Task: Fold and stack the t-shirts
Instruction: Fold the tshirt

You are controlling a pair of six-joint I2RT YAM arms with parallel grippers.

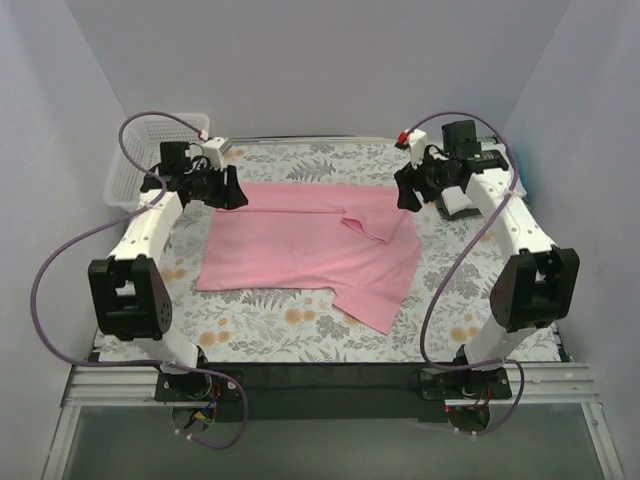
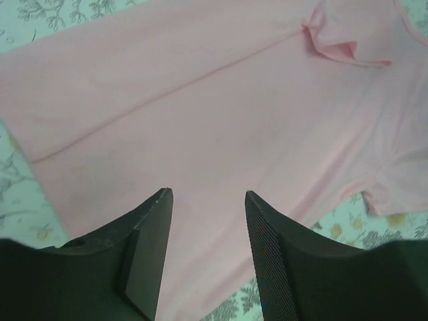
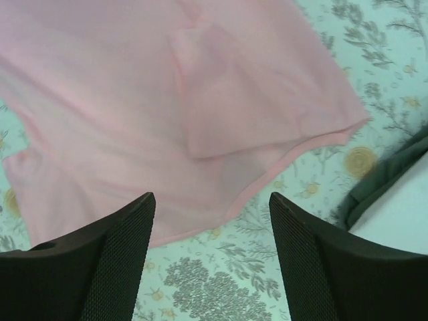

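A plain pink t-shirt [image 1: 300,250] lies flat on the floral tablecloth [image 1: 250,330], one part folded over near its right side [image 1: 368,226]. My left gripper [image 1: 234,190] hovers over the shirt's far left edge, open, with only pink cloth [image 2: 200,100] below its jaws [image 2: 207,194]. At the shirt's far right edge my right gripper [image 1: 404,195] is also open and empty [image 3: 212,197], above the pink hem [image 3: 294,150] and bare tablecloth. A folded white t-shirt with a dark edge [image 3: 394,194] lies just right of it, mostly hidden under the right arm [image 1: 456,203].
A white mesh basket [image 1: 130,165] stands at the back left corner, behind the left arm. White walls close in the table on three sides. Purple cables loop from both arms. The table's dark front rail [image 1: 320,375] runs between the arm bases.
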